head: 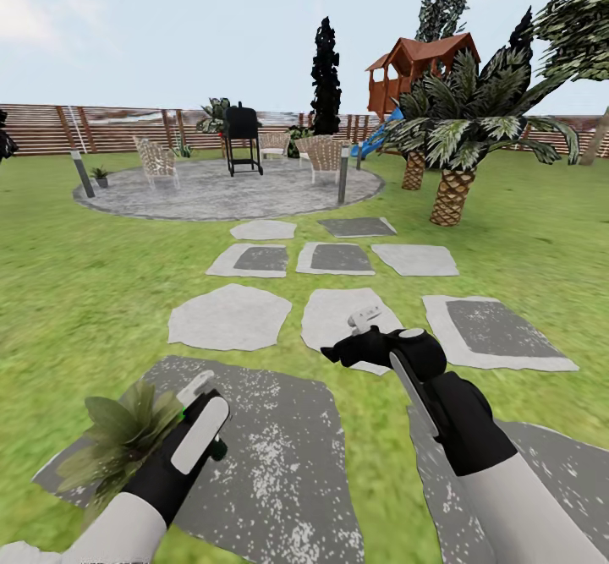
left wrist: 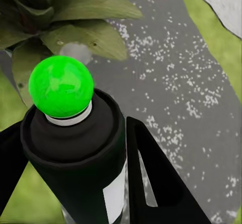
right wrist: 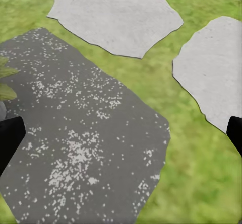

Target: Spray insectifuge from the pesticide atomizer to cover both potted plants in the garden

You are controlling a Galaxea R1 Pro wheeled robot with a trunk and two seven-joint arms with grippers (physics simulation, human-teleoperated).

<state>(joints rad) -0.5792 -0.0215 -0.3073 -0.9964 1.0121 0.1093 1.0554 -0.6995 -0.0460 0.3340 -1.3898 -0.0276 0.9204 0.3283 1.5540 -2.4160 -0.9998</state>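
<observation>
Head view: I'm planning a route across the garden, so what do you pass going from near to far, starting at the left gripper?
Left gripper holding the pesticide atomizer beside a potted plant → pale stepping stones → round paved patio → black grill → slatted wooden fence.

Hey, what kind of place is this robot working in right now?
A backyard garden, most likely: green lawn crossed by stepping stones, a slatted wooden fence at the back, and a paved patio with a grill and a wooden playhouse.
</observation>
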